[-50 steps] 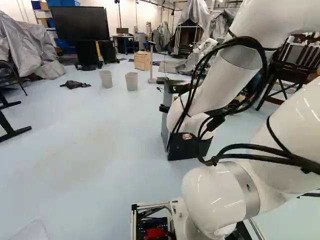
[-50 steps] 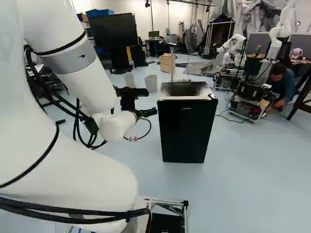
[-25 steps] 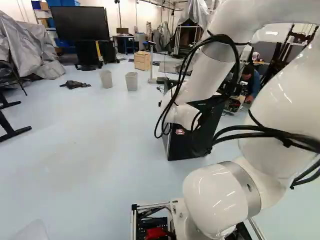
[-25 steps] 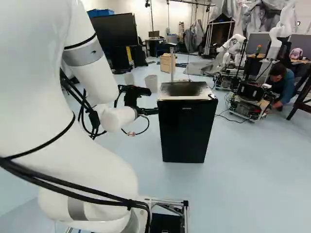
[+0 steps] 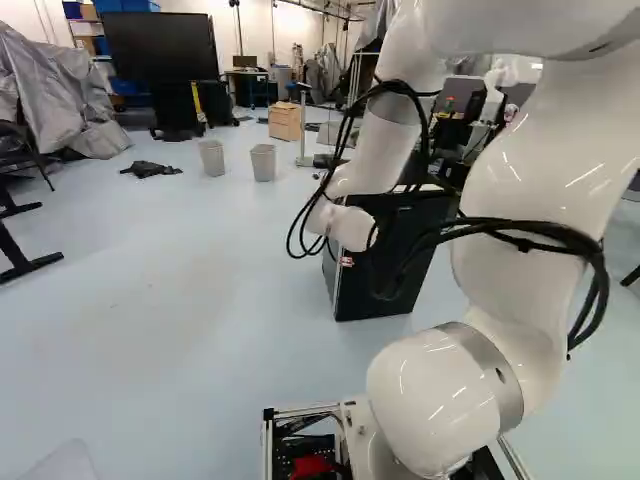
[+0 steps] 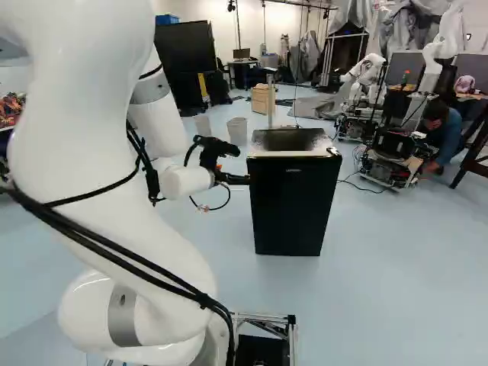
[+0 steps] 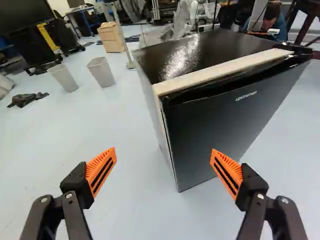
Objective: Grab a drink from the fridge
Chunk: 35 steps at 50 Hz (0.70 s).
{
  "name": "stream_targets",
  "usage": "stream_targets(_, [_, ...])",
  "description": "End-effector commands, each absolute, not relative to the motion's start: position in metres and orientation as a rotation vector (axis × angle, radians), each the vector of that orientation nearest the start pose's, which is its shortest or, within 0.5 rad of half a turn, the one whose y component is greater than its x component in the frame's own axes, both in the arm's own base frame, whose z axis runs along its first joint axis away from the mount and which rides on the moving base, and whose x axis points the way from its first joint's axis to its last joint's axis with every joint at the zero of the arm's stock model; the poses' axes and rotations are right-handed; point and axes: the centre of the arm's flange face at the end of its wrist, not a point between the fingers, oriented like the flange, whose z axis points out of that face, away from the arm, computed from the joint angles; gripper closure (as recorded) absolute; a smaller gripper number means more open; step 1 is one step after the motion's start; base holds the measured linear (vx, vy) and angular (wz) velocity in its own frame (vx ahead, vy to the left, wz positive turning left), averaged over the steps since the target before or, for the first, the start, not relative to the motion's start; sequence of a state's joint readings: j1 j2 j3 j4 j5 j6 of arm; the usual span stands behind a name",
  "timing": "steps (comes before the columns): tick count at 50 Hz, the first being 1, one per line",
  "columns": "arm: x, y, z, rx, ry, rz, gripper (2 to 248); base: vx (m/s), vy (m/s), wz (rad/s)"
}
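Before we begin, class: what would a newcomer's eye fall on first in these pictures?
The white arm looms large at the right of the left base view. Next comes the black fridge, standing on the pale floor ahead of the gripper, whose bright orange pads stand wide apart.

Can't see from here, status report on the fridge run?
Gripper open, empty. Fridge door shut, ahead of fingers. No drink in view. Nothing seen between gripper and fridge.
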<state>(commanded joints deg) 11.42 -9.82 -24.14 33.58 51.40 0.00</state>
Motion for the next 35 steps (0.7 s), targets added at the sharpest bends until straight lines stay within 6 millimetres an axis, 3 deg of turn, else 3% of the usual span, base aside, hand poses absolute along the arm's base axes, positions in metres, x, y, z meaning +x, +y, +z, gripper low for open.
stream_targets(12, [0.403,0.046,0.321,-2.672,0.768,-1.700,3,0.000,0.000,0.000])
stream_targets(35, [0.413,0.063,0.320,-2.614,1.039,-1.760,3,0.000,0.000,0.000])
